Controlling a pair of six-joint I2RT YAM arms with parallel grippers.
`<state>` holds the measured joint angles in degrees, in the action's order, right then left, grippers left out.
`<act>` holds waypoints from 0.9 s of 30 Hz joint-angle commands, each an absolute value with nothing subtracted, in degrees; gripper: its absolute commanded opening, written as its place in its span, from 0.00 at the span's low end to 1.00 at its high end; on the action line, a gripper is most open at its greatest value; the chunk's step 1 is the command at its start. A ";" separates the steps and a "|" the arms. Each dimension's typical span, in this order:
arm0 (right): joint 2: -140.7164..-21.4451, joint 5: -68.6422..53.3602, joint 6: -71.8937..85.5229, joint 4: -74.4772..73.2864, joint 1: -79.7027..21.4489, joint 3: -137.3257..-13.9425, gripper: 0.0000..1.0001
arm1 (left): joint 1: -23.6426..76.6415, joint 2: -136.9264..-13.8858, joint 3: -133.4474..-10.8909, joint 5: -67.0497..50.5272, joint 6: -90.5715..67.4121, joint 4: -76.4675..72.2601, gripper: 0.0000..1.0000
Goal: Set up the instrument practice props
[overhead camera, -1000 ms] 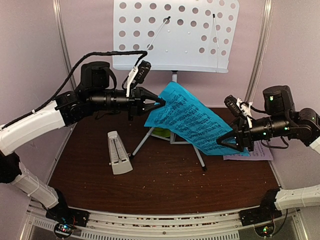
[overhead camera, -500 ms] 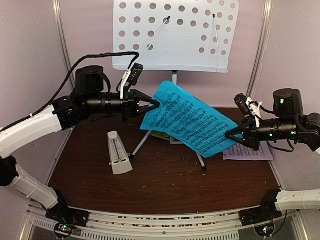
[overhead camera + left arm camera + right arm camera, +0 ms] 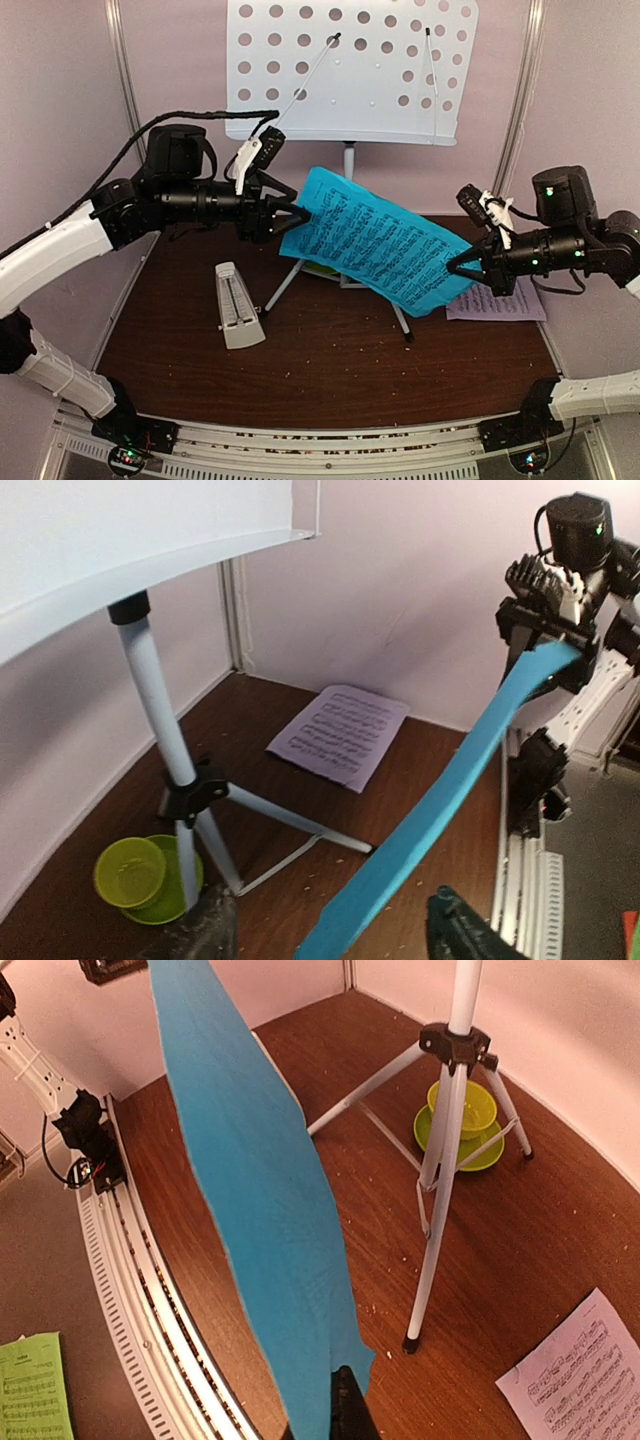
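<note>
Hanging aslant in the air, in front of and below the desk of the music stand (image 3: 350, 70), the blue music sheet (image 3: 375, 245) has just changed keepers. The right hand (image 3: 452, 268), half open a second ago, is now pinched tight on the sheet's lower right corner. The left hand (image 3: 300, 212), clamped on the upper left edge until now, has spread wide, the paper loose between its fingers. So the right arm alone likely carries it to the stand. The pink music sheet (image 3: 497, 303) lies on the worktop (image 3: 330, 370) under the right arm; the metronome (image 3: 236, 306) sits left of the stand's legs
</note>
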<state>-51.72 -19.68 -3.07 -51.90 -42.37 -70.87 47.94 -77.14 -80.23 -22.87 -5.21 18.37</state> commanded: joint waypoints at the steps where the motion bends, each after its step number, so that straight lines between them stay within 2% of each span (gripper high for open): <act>1: -55.85 -21.48 -5.61 -60.25 -42.03 -73.96 0.00 | 48.08 -75.68 -85.35 -13.56 4.56 28.98 0.75; 2: -56.65 -21.87 -5.93 -61.29 -42.09 -74.41 0.00 | 48.48 -75.52 -85.87 -12.45 6.23 30.37 0.84; 3: -57.44 -22.28 -6.14 -62.28 -42.10 -74.89 0.00 | 48.92 -75.61 -86.87 -11.42 8.13 32.69 0.86; 13: -62.64 -25.18 -8.35 -67.46 -44.75 -81.16 0.00 | 56.91 -84.88 -97.57 -10.90 21.52 43.73 0.88; 27: -70.57 -17.93 -10.21 -74.15 -55.48 -87.17 0.00 | 59.34 -92.71 -107.36 -15.16 33.60 49.21 0.92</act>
